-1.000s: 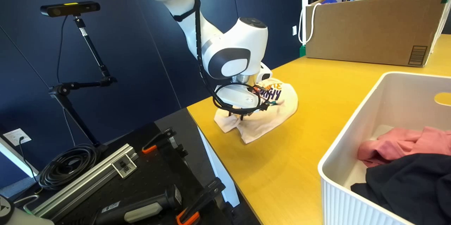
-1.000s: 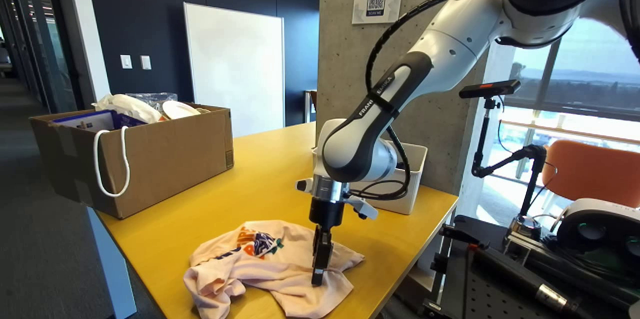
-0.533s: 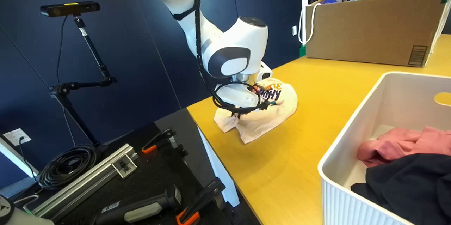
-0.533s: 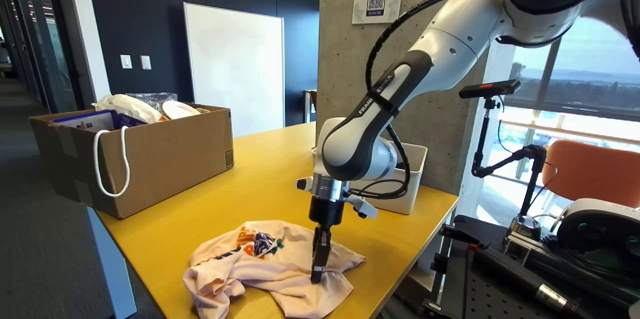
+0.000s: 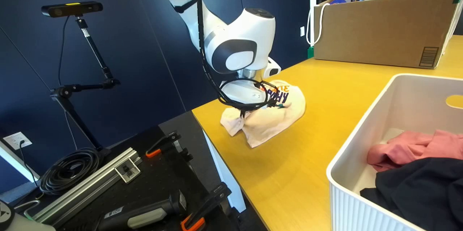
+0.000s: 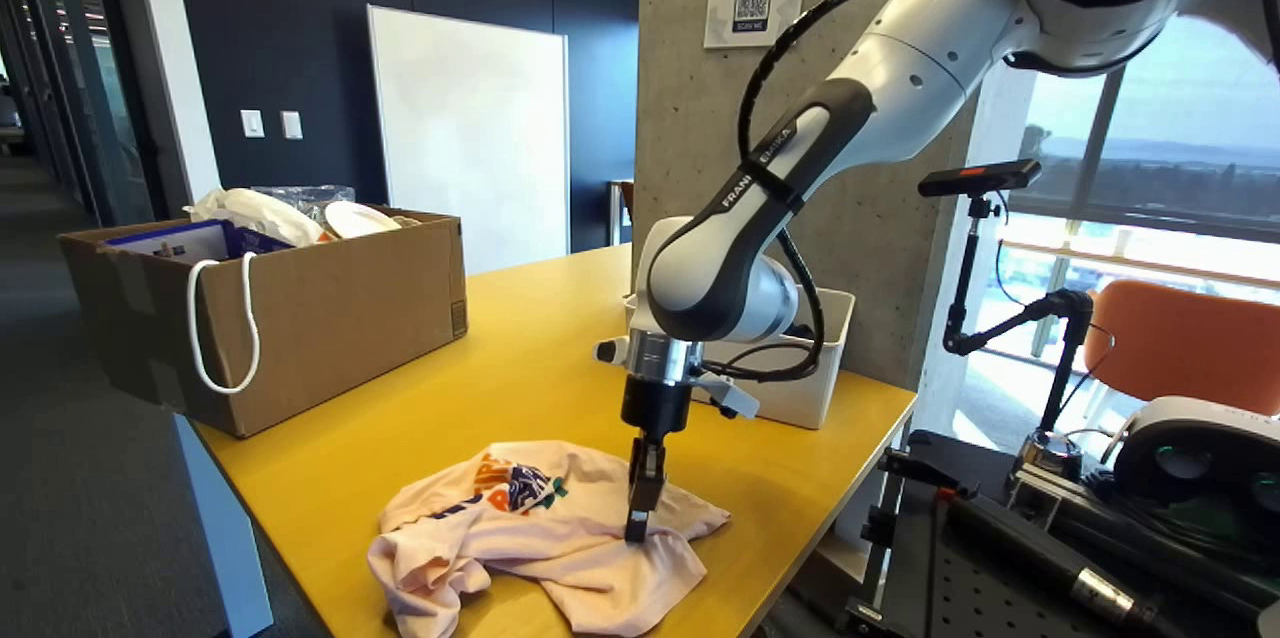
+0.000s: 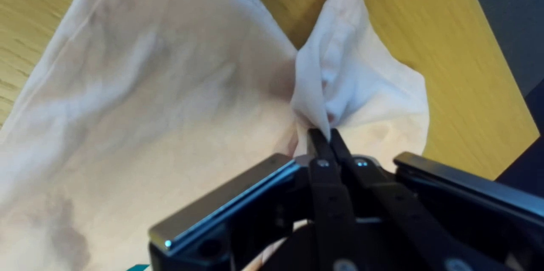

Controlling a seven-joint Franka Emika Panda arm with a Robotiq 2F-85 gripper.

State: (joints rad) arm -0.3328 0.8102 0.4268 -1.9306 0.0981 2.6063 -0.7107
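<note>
Grip stage looks done. Gripper [image 7: 325,135] fingers are together, clamped on a thin fold of the peach printed shirt [image 6: 545,528]; loose end of that fold points to 12 o'clock in the wrist view. In an exterior view the shirt lies rumpled on the yellow table [image 6: 540,358], pinch at its 3 o'clock, cardboard box [image 6: 350,308] off toward 10. Lift not done, my read: bulk of the shirt is down; can't tell if the pinched bit clears the surface. In an exterior view the white ribbed bin [image 5: 351,211], between 3 and 4 o'clock from the shirt, already holds a pink garment [image 5: 416,147] and a dark garment [image 5: 423,191]. Shirt's outside it.
</note>
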